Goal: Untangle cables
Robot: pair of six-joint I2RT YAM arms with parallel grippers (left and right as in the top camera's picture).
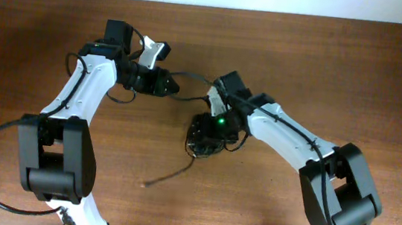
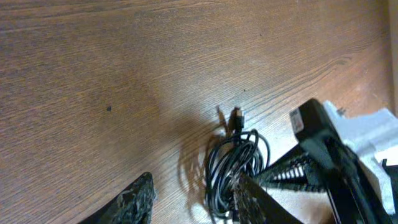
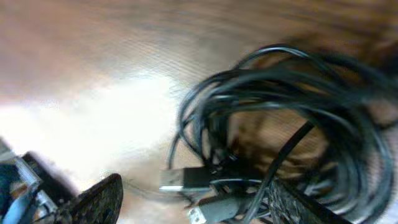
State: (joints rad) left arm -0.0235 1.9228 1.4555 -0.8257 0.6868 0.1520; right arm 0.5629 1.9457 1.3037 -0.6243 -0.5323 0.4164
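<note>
R gripper [image 3: 196,186] has its jaws spread wide, nothing clamped. The cables [image 3: 298,112] lie as one tangled coil just ahead of and between its fingers [image 3: 99,199], w/ a USB-type plug [image 3: 185,180] right at the gap, prob. so it can bite a plug end rather than the mass of loops. View is blurred, so can't tell if a pad touches a strand. L gripper [image 2: 193,183] is also spread, bare wood between its tips; the coil sits just fwd and toward its right side, one finger [image 2: 255,199] overlapping the loops in view, contact unclear. Likely it waits to pin or pull the other side. R arm is bent in, wrist pitched down over the coil; L arm is stretched fwd, wrist turned toward R. A loose tail [image 1: 168,175] trails from the coil back toward the bases across the table [image 1: 326,58].
</note>
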